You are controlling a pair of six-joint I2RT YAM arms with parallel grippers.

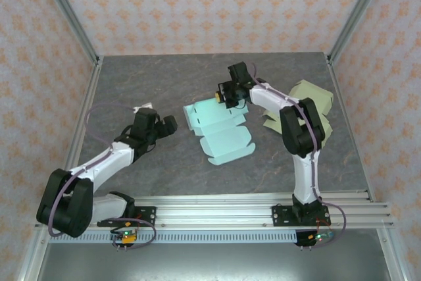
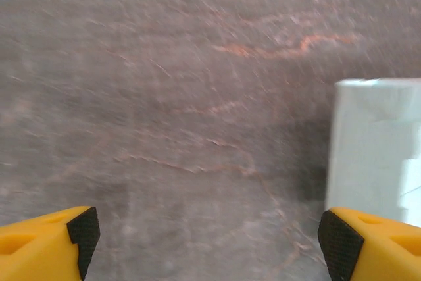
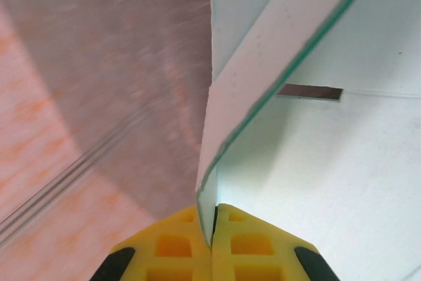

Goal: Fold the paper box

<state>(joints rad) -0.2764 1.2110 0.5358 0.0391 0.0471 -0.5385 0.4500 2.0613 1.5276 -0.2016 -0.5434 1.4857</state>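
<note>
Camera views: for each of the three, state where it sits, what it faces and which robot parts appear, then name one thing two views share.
Top external: above and behind the bases, looking down at the table, the paper box and both arms.
Left wrist: on the left arm, facing the table; the left jaws, open, sit at the bottom corners.
Right wrist: on the right arm, looking along the right jaws, shut on the paper box's raised flap.
Shared: top external and right wrist both show the paper box.
</note>
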